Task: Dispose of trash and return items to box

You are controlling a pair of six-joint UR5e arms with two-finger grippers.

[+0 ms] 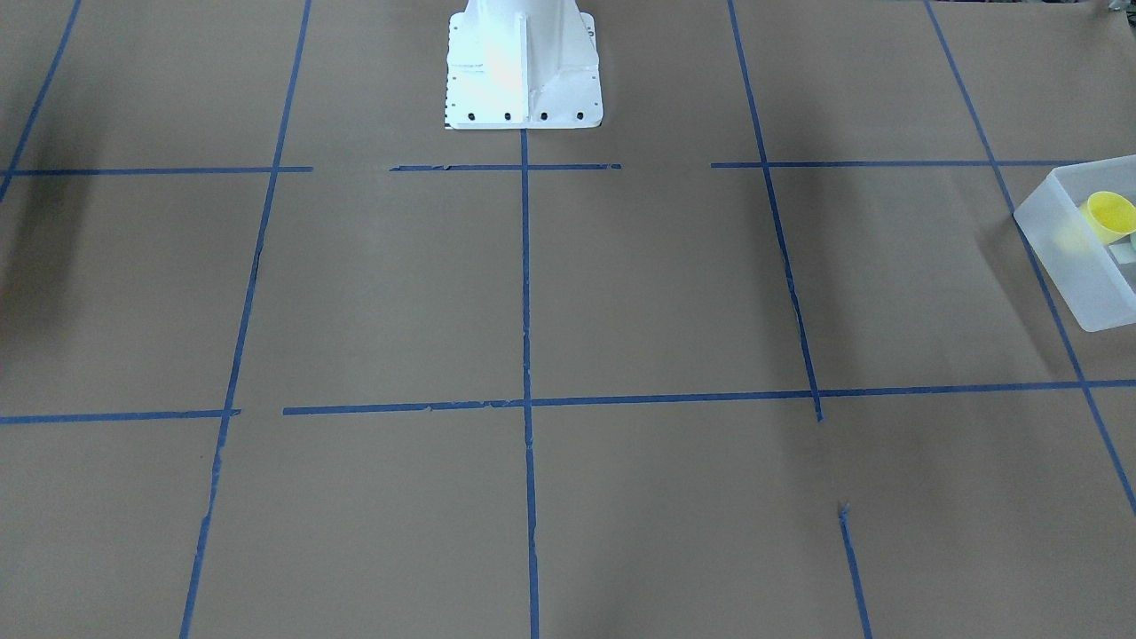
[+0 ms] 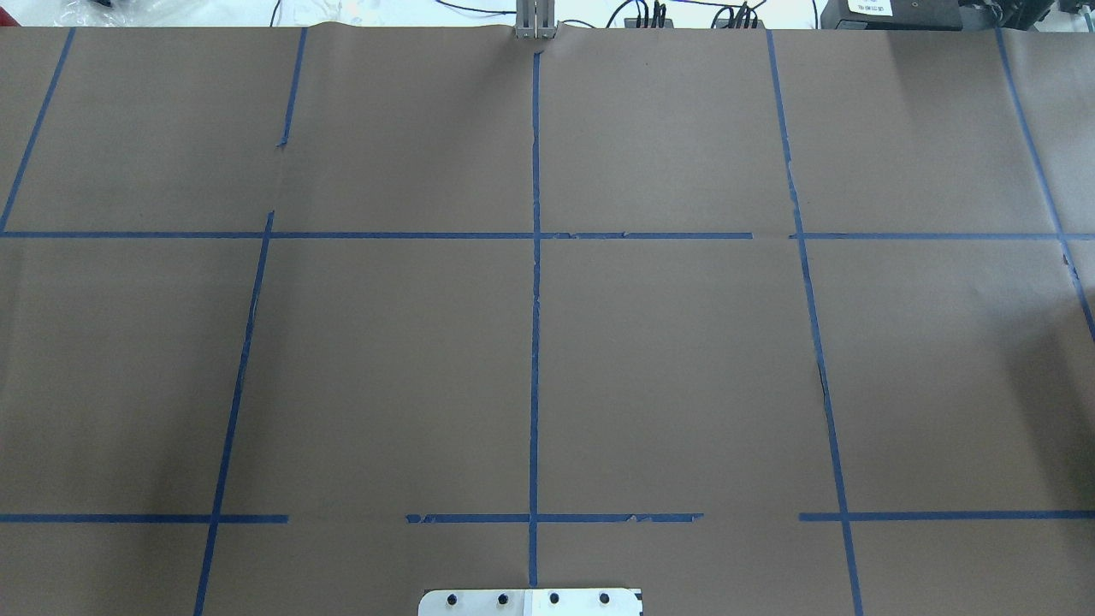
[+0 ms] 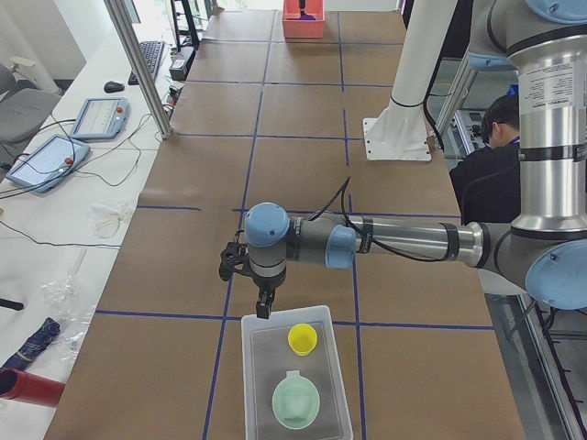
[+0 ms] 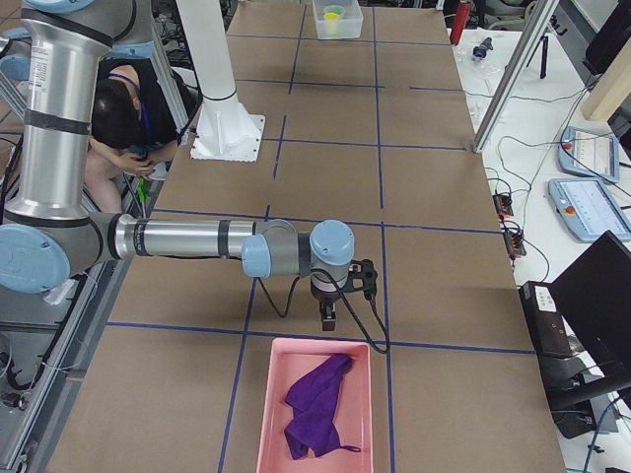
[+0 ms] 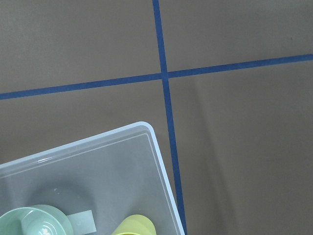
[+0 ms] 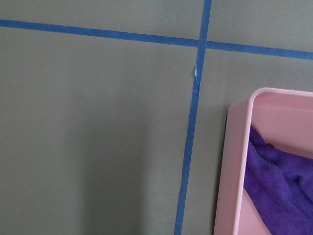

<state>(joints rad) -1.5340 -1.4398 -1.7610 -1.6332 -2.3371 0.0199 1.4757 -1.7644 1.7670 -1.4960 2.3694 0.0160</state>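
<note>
Left jaws: hanging over one end wall of the box (image 3: 266, 353); how far apart cannot be told, but holding nothing
Right jaws: hanging over the end of a pink tray (image 4: 281, 370); spread likewise cannot be told
Yellow cup (image 3: 303, 339) and green bowl (image 3: 296, 401): sitting inside the box
Purple cloth (image 4: 315, 406): lying in the tray
Box and tray: resting at opposite ends of the worktop (image 2: 385, 368)

The left arm (image 3: 404, 240) and right arm (image 4: 187, 238) are silver-grey tubes with pale blue caps at the joints; a black cable (image 4: 367, 313) loops by each wrist; the left gripper (image 3: 263, 307) and right gripper (image 4: 327, 317) are black; the white base (image 1: 524, 67) flares onto a plate with dark screws.
</note>
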